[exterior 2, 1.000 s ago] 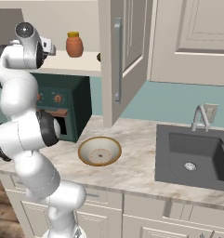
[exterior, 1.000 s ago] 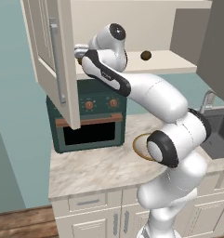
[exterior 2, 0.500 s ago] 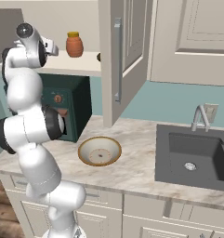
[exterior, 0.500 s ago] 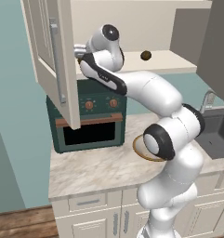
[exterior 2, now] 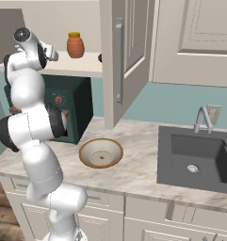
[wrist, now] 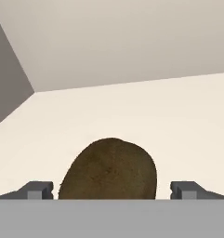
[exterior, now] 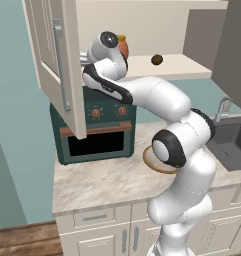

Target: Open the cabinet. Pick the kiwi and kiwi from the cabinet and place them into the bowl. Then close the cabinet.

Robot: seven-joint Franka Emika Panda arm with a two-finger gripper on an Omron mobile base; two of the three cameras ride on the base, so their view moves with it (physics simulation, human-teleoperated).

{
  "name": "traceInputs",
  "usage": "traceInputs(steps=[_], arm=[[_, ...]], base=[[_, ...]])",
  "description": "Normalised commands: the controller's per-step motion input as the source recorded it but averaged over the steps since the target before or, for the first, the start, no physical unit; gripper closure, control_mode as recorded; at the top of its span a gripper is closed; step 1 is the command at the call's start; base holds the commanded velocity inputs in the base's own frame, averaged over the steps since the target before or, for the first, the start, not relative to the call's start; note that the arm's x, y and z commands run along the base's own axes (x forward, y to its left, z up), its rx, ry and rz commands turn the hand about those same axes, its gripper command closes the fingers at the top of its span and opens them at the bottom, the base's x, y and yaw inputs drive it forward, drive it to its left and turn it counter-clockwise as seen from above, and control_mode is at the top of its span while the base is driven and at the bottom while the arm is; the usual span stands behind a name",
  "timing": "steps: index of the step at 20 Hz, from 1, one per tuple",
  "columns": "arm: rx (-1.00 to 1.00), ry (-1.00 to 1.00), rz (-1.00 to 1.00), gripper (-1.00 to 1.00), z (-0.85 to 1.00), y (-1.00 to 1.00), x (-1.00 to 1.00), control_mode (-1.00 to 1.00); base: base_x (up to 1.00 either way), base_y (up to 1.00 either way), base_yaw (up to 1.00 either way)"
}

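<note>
Here, stage: the two-door cream wall cabinet (exterior: 52,65) stands open, and the two-finger gripper (wrist: 111,190) is reaching onto its shelf; judged, this is the approach to the first fruit.
End effector: spread wide, the two dark fingertips (wrist: 36,189) stand either side of the near kiwi (wrist: 109,169), apart from it, nothing pinched yet.
Near kiwi: a small rounded olive-brown fruit with a dull, finely mottled skin, resting on the pale flat shelf (wrist: 169,121) close to the cabinet's left inner corner.
Second kiwi: (exterior: 156,60) further along the same shelf, well apart from the hand, a dark little ball.
Bowl: the shallow round bowl with tan-brown rim and pale speckled inside (exterior 2: 101,153) sits on the marbled stone counter (exterior 2: 133,169) just beside the dark green toaster oven (exterior: 94,132); nothing shows inside it.
Jar: an orange-brown jar with a yellow lid (exterior 2: 75,45), smooth and squat, stands on the shelf near the wrist.
Doors: raised-panel, each with a long grey bar handle (exterior 2: 118,61); the left one hangs open beside the forearm.
Risk, roll: the fruit is round on a smooth shelf, so an uneven close could nudge it away toward the corner.
Risk, squeeze-out: closing too near its front could pop it forward off the pads.
Risk, clearance: withdrawing carelessly could brush the jar or the open left door.
</note>
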Motion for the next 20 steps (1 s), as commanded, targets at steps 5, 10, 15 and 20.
traceInputs(steps=[5, 10, 15, 20], arm=[[0.0, 0.03, -0.04, 1.0, -0.38, 0.33, 0.37, -1.0], [-0.01, 0.0, -0.02, 1.0, -0.23, 0.21, 0.33, -1.0], [0.0, -0.01, 0.0, 1.0, 0.0, 0.0, 0.0, -1.0], [0.0, -0.03, 0.0, 1.0, 0.08, -0.13, -0.35, -1.0]], base=[[0.0, 0.0, 0.0], [0.0, 0.0, 0.0], [0.0, 0.0, 0.0], [0.0, 0.0, 0.0]])
